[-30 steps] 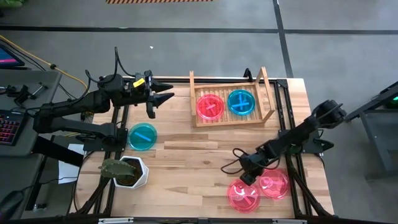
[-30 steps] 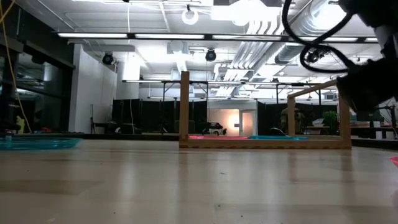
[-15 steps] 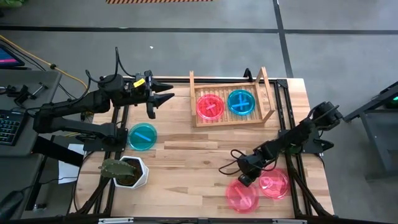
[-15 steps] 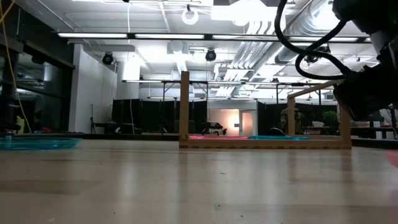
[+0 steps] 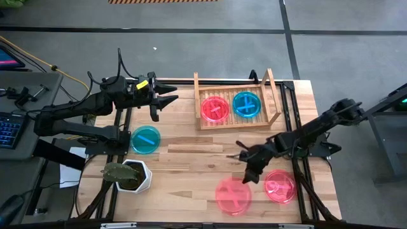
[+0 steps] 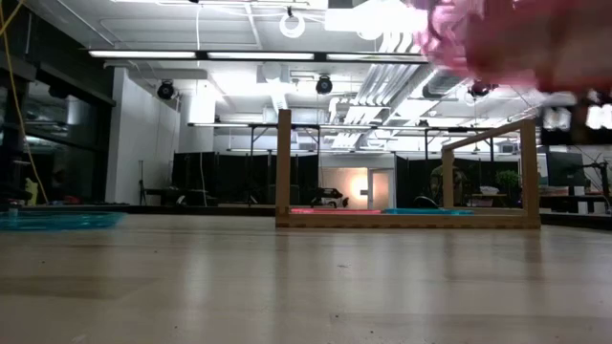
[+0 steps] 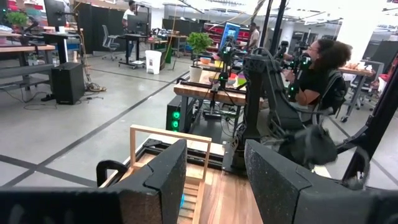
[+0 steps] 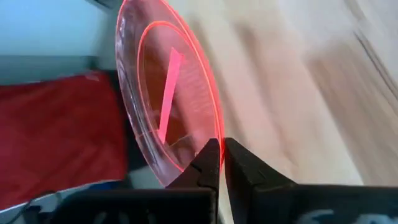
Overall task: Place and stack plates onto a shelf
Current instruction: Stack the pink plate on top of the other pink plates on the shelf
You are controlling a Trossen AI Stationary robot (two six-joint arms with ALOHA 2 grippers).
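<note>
High view: right gripper (image 5: 248, 173) at lower centre-right of frame, fingers pinching rim of a pink plate (image 5: 233, 194). Second pink plate (image 5: 280, 186) lies just right of it. Shelf (image 5: 236, 100) at upper centre holds two plates. Left gripper (image 5: 166, 102), jaws spread, waits upper left.

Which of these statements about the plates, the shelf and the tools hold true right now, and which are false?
1. The right tool is shut on the rim of a pink plate. True.
2. The shelf holds two teal plates. False: it holds one pink shelf plate and one teal shelf plate.
3. The left tool grips the loose teal plate. False: it is open and apart from that plate.
4. A second pink plate lies on the table. True.
5. The plant pot stands inside the shelf. False: it stands at the table's left front.
</note>
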